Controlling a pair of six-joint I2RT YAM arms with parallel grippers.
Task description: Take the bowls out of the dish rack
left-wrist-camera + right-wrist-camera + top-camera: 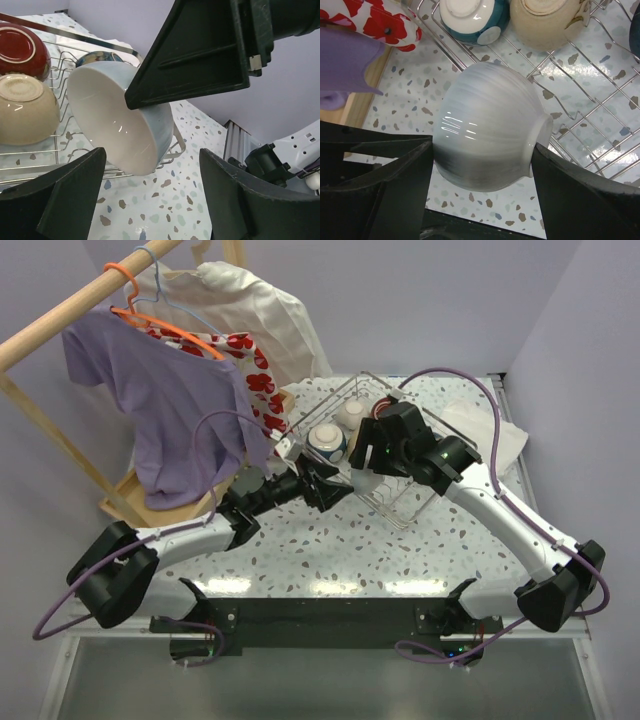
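My right gripper (482, 150) is shut on a white bowl (490, 125), one finger against its rim side and the other on its foot. The bowl hangs tilted on its side over the near-left corner of the wire dish rack (400, 515). From the left, my left gripper (151, 152) stands open, and the white bowl (115, 125) just reaches its fingertips without touching them. Still in the rack are a dark red bowl (20, 50), a beige bowl (25, 110), a dark blue patterned bowl (95, 57), a teal-banded bowl (475, 17) and a cream bowl (547, 20).
A wooden clothes rail (60, 315) stands at the left with a purple T-shirt (160, 390) and a red-flowered cloth (250, 360) hanging close to the rack. A white cloth (500, 440) lies right of the rack. The speckled tabletop (330, 550) stretches in front.
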